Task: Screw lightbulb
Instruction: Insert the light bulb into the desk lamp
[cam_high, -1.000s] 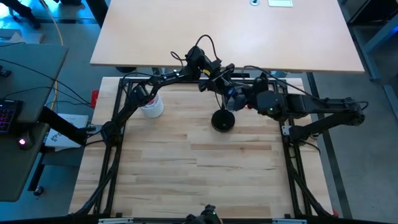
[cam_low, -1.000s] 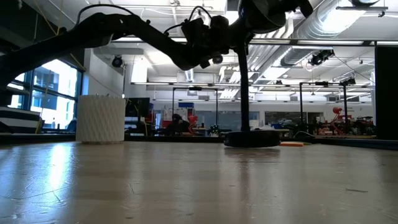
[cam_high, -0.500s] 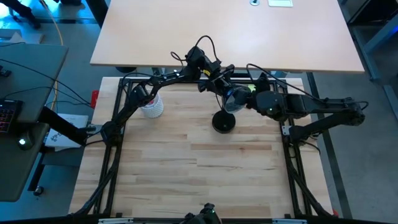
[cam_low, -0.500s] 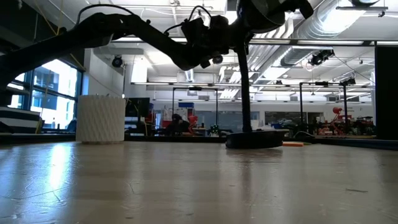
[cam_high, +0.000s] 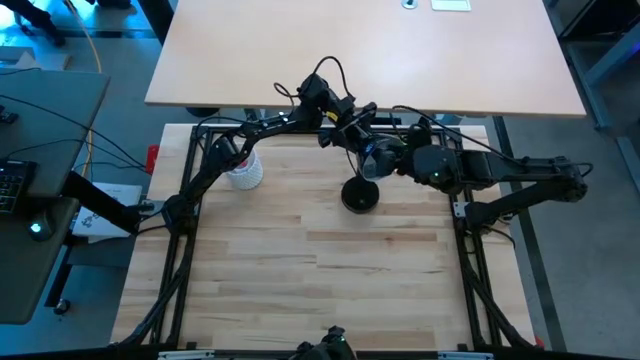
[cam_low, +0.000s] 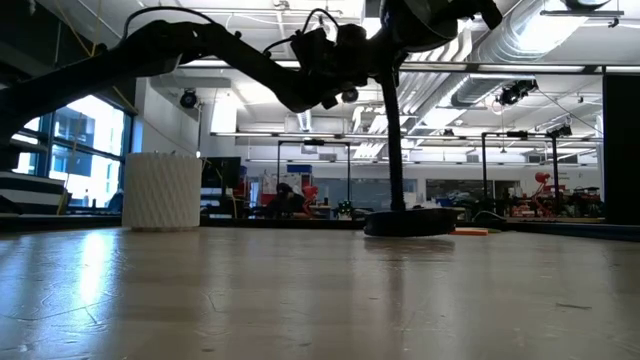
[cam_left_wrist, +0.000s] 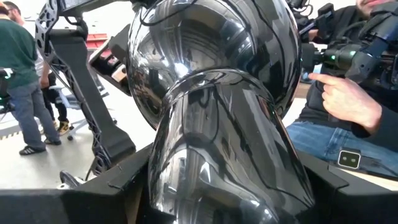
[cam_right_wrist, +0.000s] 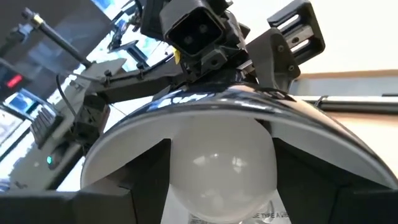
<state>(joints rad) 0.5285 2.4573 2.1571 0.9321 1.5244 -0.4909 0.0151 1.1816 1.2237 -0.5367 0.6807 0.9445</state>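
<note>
Left gripper (cam_high: 352, 122): I saw its fingers clamped around the glossy black lamp head (cam_left_wrist: 211, 68) from behind, at the far edge of the table (cam_high: 320, 270).
Right gripper (cam_high: 378, 157): I had it pinching the lightbulb (cam_right_wrist: 221, 163), one dark finger (cam_right_wrist: 146, 171) on each side of the white globe.
Lightbulb: it sat up inside the lamp shade's rim (cam_right_wrist: 311, 134), above the table, between both arms.
Lamp base (cam_high: 359, 194): round, black, resting on the wood well below the right gripper.
White cup (cam_high: 243, 171): it stood near the left arm, well apart from the lamp.
Person (cam_left_wrist: 22, 81): standing in the room beyond.
</note>
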